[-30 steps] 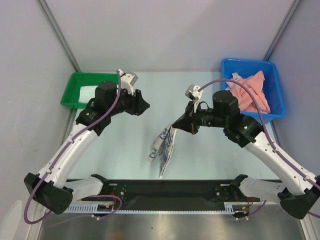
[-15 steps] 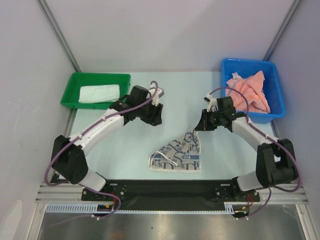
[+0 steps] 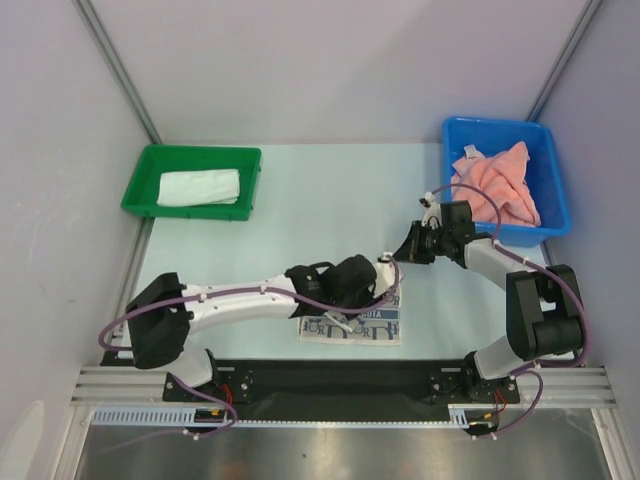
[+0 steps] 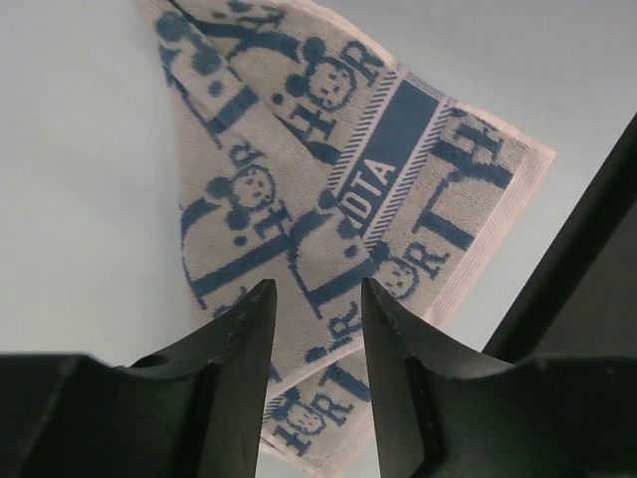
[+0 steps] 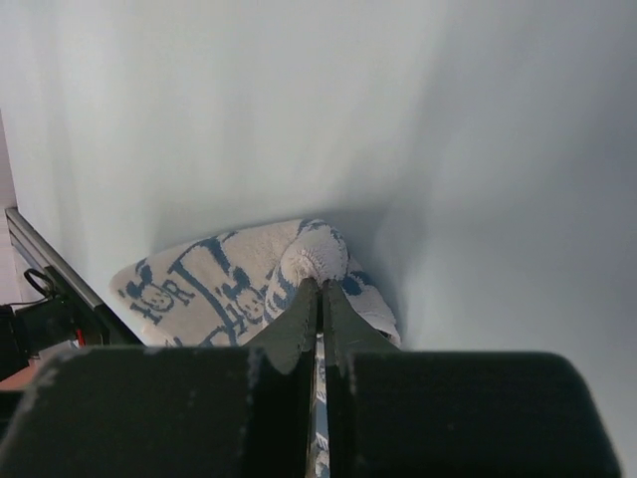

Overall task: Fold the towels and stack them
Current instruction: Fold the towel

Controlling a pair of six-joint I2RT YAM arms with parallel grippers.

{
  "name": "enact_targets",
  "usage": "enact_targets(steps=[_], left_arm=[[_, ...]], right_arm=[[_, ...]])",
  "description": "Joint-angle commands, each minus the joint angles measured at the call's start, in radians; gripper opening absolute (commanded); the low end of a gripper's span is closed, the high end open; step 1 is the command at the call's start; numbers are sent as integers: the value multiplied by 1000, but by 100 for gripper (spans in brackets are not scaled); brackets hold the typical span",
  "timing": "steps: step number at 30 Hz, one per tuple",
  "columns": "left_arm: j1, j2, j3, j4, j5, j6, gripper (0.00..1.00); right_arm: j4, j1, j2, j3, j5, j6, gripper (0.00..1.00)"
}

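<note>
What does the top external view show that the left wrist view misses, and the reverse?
Only top external: the green bin with a white towel, the blue bin of pink towels, and the right gripper at a corner of the patterned towel. Only left wrist: the left gripper's open fingertips above the cloth, and its readable blue print. Both: the patterned towel on the table.

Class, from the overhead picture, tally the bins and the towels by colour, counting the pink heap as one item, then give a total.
Green bin: 1
Blue bin: 1
White towel: 1
Blue-patterned towel: 1
Pink towel heap: 1
Total: 5
</note>
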Motion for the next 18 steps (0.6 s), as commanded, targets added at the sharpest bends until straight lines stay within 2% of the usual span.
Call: enact_targets(steps=[1,7,18], left_arm=[[-49,26,-10,32,-123,16,46],[-103,107,-13,35,-157,-10,47],[-140,144,-68,75,-141,-41,50]], right_arm=[[57,-23,1,-9,-40,21,0],[71,-21,-1,-16,-55,30,0],[86,-26,11,-33,-55,31,0]])
